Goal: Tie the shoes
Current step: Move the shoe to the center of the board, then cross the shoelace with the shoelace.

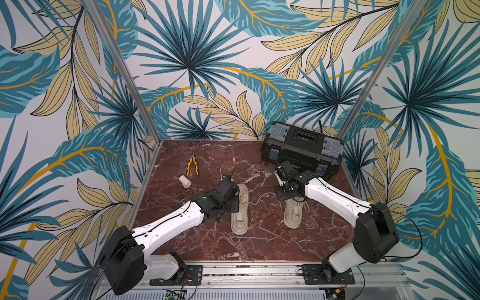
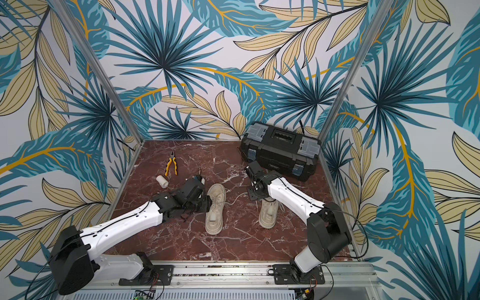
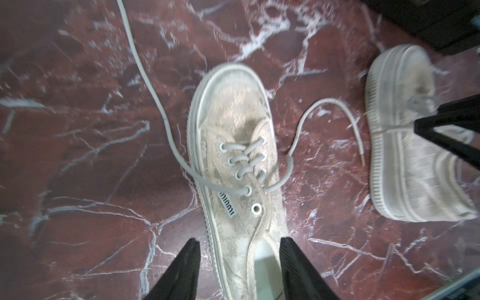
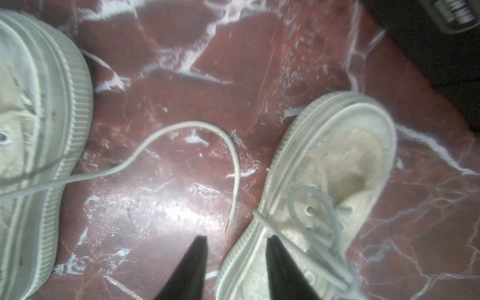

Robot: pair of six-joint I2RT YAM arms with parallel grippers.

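Left gripper (image 3: pixel 240 270) and right gripper (image 4: pixel 236 270), jaws half-parted and empty, hover over the shoes (image 1: pixel 239 210) (one untied), seemingly to gather laces (image 4: pixel 194 122).

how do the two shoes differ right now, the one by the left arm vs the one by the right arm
Laces: the left shoe has loose laces trailing on the table, untied; the right shoe has loops bunched over its tongue, seemingly a bow. Top eyelet: empty on the left shoe; too blurred to tell on the right shoe. Both are beige with thick ridged soles, upright, side by side, toes pointing the same way.
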